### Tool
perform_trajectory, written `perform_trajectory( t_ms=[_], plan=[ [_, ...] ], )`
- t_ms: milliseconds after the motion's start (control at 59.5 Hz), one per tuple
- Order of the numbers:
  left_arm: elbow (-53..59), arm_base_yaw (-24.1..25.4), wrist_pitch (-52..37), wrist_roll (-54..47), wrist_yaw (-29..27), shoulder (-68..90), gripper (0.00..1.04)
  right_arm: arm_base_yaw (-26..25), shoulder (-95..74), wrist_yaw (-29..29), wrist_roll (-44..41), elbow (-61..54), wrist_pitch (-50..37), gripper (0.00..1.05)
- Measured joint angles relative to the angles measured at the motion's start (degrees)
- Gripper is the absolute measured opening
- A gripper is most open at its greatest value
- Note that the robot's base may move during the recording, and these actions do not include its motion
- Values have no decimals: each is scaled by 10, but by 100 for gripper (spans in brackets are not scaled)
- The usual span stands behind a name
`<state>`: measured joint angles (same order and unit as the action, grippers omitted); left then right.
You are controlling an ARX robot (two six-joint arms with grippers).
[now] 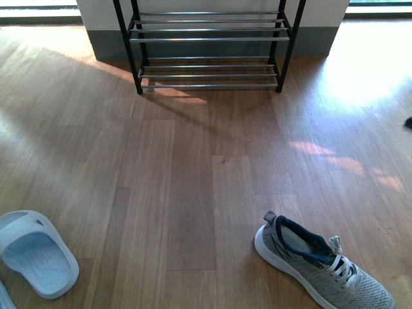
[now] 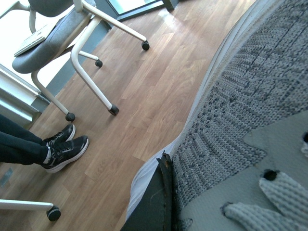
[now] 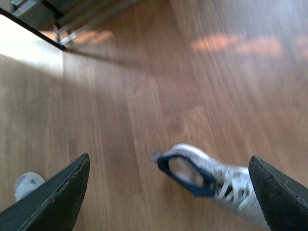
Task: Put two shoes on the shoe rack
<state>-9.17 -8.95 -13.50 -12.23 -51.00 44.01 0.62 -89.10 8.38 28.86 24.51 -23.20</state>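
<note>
Holds the right gripper [image 3: 169, 159] spread wide and empty, hovering above the wood floor [image 1: 193, 180]. Has the grey knit sneaker [image 1: 322, 264] below and slightly ahead of it, upright on its white sole, inside the span of the two dark fingers [image 3: 53, 207] though nearer one than the other. Lies with its long axis running roughly from finger to finger: navy heel collar about mid-gap, laced toe out towards one fingertip. Calls, most likely, for a turn of the wrist before going down, so as to close across the shoe's width or over the heel collar, not along its length.

Shows of the left gripper [image 2: 159, 192] only one dark finger [image 2: 151, 214], pressed along the side of a second sneaker [image 2: 250, 120] that crowds right up against it. Has that gripper shut, but cannot tell whether truly gripped. Makes the right arm clearly the nearer to the sneaker on the floor.

Puts the shoe rack [image 1: 209, 38] far ahead of the right gripper, well apart from it, beyond open floor, with no shoe on the tiers in view. Leaves a pale blue slipper [image 1: 35, 251] well off to the left-arm side, no part of the job.
</note>
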Motion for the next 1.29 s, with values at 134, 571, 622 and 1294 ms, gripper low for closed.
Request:
perform_trajectory(
  t_ms=[134,571,622,1294],
  plan=[
    [0,0,0,0,0,0,2,16,-188,-5,140,65,-25,96],
    [0,0,0,0,0,0,2,21,-504,-9,390,194,36,96],
    [0,0,0,0,0,0,2,19,-527,-5,402,204,35,96],
    [0,0,0,0,0,0,2,52,-608,26,542,287,46,96]
  ],
)
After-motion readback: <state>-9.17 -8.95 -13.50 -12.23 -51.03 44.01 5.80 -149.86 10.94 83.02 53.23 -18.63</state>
